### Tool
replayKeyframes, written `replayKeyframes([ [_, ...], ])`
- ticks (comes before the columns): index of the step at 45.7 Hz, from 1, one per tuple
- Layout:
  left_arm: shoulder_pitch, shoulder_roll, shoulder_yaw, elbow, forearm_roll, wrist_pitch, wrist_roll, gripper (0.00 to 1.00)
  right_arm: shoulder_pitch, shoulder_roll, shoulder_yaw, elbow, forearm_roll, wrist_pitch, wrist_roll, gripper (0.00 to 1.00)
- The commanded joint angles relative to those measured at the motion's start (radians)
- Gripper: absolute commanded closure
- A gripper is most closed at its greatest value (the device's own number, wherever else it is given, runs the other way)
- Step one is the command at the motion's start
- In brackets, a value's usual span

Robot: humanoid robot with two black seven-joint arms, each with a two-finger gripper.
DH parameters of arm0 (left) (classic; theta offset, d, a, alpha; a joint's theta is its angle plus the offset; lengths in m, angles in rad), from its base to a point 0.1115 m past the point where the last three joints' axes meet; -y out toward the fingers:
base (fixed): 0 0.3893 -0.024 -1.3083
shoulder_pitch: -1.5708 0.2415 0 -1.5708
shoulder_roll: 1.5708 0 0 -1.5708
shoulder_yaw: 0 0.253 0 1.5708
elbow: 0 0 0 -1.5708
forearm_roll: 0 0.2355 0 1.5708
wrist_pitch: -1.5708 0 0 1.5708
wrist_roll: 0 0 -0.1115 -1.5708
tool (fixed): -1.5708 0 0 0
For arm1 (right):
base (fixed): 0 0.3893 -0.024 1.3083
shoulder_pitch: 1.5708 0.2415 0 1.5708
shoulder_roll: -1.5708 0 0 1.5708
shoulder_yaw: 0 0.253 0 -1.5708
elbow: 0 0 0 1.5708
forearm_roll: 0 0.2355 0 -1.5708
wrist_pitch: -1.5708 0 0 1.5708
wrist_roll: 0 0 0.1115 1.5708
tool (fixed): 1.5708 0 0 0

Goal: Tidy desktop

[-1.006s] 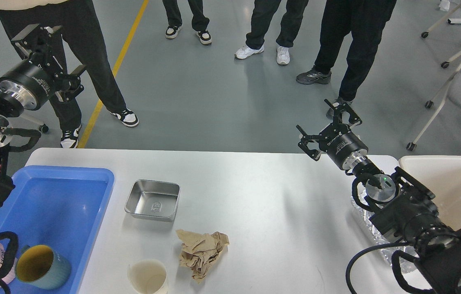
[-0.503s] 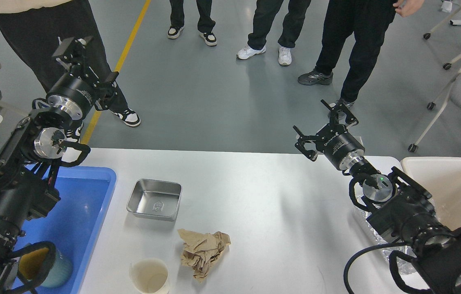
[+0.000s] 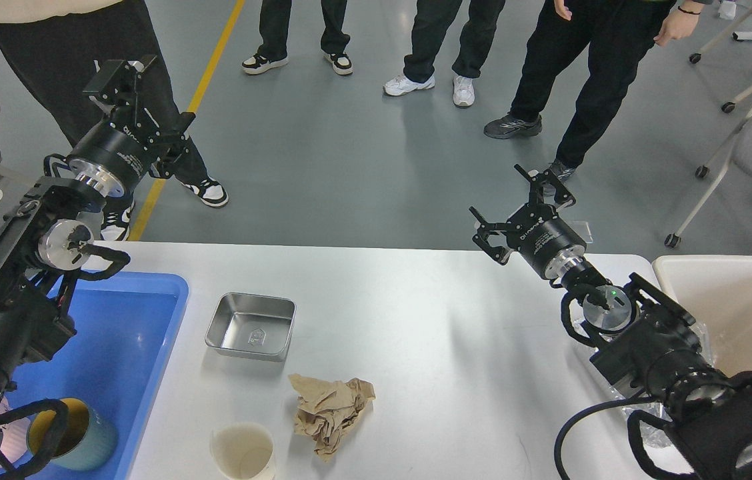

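The white desktop [image 3: 429,333] filled the lower frame, its tidying judged partly done: a teal mug [image 3: 73,440] sat in the blue tray [image 3: 143,333] at 8 o'clock. A steel dish [image 3: 251,327], crumpled brown paper [image 3: 329,410] and a paper cup [image 3: 243,453] remained near 6 o'clock. The right gripper [image 3: 523,207], at 2 o'clock, was spread wide and empty; the left gripper [image 3: 133,80], at 10 o'clock, was open too.

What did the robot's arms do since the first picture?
The left gripper swung in from the far left toward the middle, over the blue tray. The right gripper crept slightly left. Both hold nothing. Metal tin, crumpled paper and paper cup stayed put.
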Motion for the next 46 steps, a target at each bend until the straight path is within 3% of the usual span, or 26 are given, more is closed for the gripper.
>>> replayKeyframes([
  [1, -0.006, 0.023, -0.012, -0.004, -0.004, -0.031, -0.082, 0.03, 0.002, 0.0, 0.0, 0.0, 0.0, 0.0, 0.0, 0.0],
  [5, -0.017, 0.027, -0.017, 0.005, -0.018, -0.068, -0.118, 0.03, 0.002, -0.005, 0.0, 0.014, 0.0, 0.0, 0.0, 0.0],
  [14, -0.047, 0.021, -0.005, 0.06, -0.029, 0.006, -0.108, 0.03, 0.002, -0.008, 0.0, 0.026, 0.0, 0.0, 0.0, 0.0],
  [27, -0.041, 0.09, 0.024, 0.032, -0.032, -0.04, -0.084, 0.03, 0.002, -0.008, 0.0, 0.028, 0.0, 0.0, 0.0, 0.0],
  [33, 0.11, 0.239, 0.078, -0.075, -0.044, -0.074, -0.069, 0.03, -0.003, -0.008, 0.0, 0.031, 0.0, 0.0, 0.0, 0.0],
  [46, 0.419, 0.418, 0.064, -0.346, -0.116, -0.06, -0.064, 0.03, -0.018, -0.009, 0.0, 0.054, 0.0, -0.002, 0.0, 0.0],
])
